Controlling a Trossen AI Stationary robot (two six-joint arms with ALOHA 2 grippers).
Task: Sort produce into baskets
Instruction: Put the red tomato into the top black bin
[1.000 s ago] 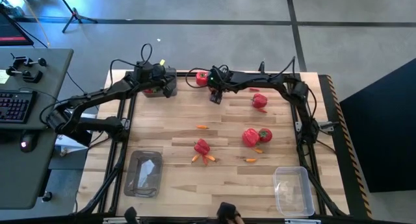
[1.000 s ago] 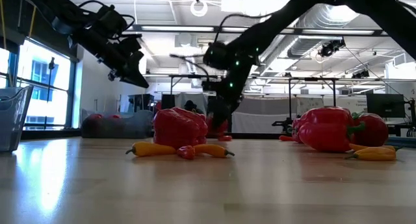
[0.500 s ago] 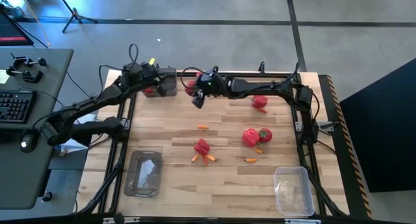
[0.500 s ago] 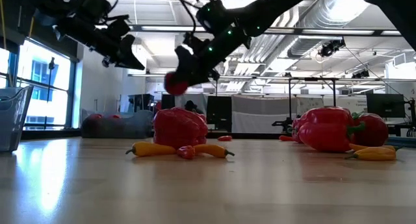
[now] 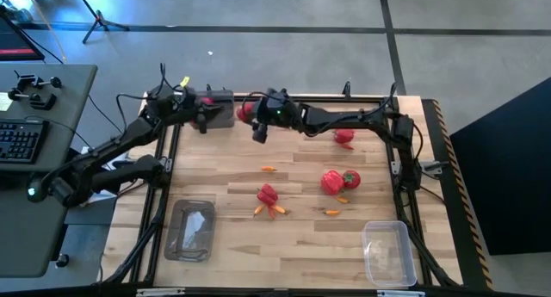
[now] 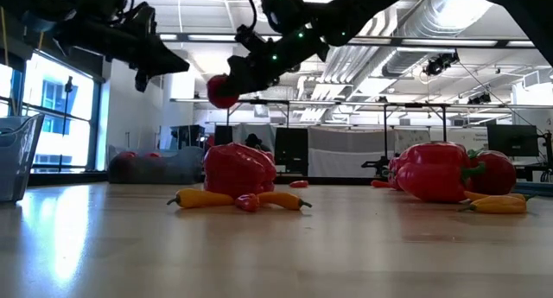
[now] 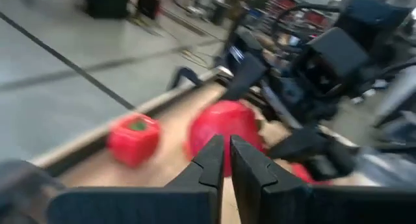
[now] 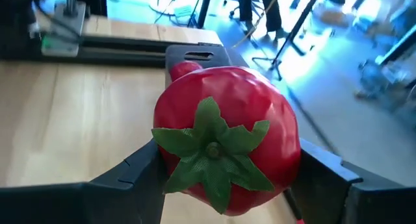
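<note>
High view: right gripper held a round red fruit clamped above the table's far edge; left gripper, fingers together, hovered nearby.

Grey concrete floor with dark seams; light wooden plank table; grey side desk with black keyboard; bright window, white exposed ceiling ducts.
</note>
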